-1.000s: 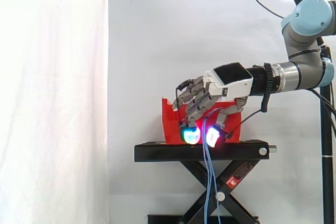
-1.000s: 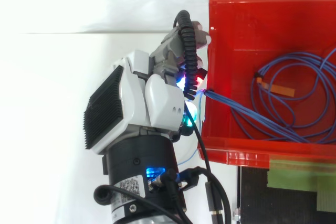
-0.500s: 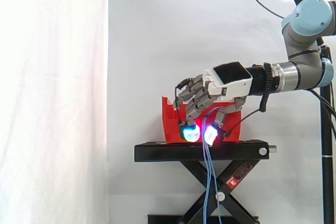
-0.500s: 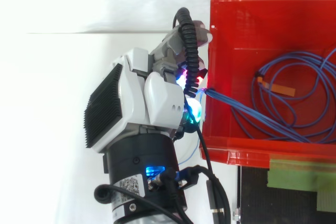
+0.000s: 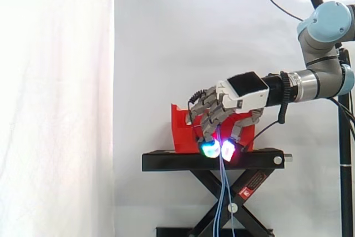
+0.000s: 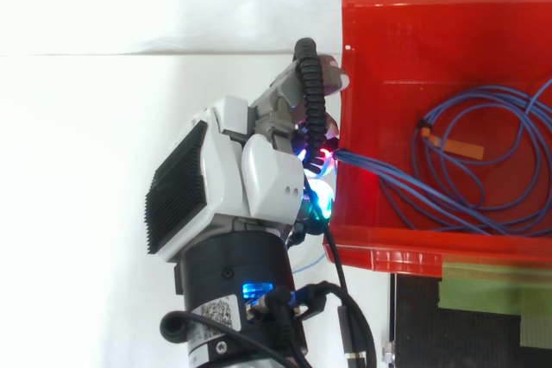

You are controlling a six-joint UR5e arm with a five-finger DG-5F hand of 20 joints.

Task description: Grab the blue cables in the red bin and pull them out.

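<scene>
Thin blue cables (image 6: pixel 483 131): mostly a loose coil inside the red plastic bin (image 6: pixel 405 23). A few strands run from the coil over the bin's wall to the robot hand (image 6: pixel 259 170), then hang down past the black scissor stand (image 5: pixel 166 162). Fingers (image 5: pixel 213 119) curled, pinching those strands just outside the wall. Coil lies across the wall from the fingers. Strands point straight at it, so the pull likely goes along that line, away from the bin.

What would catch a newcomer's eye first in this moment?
The grey-and-white robot hand, its glowing cyan and red fingertips curled at the wall of the red plastic bin on the black scissor stand. From a coil in the bin, thin blue cables run through the fingers and hang down past the stand.
</scene>
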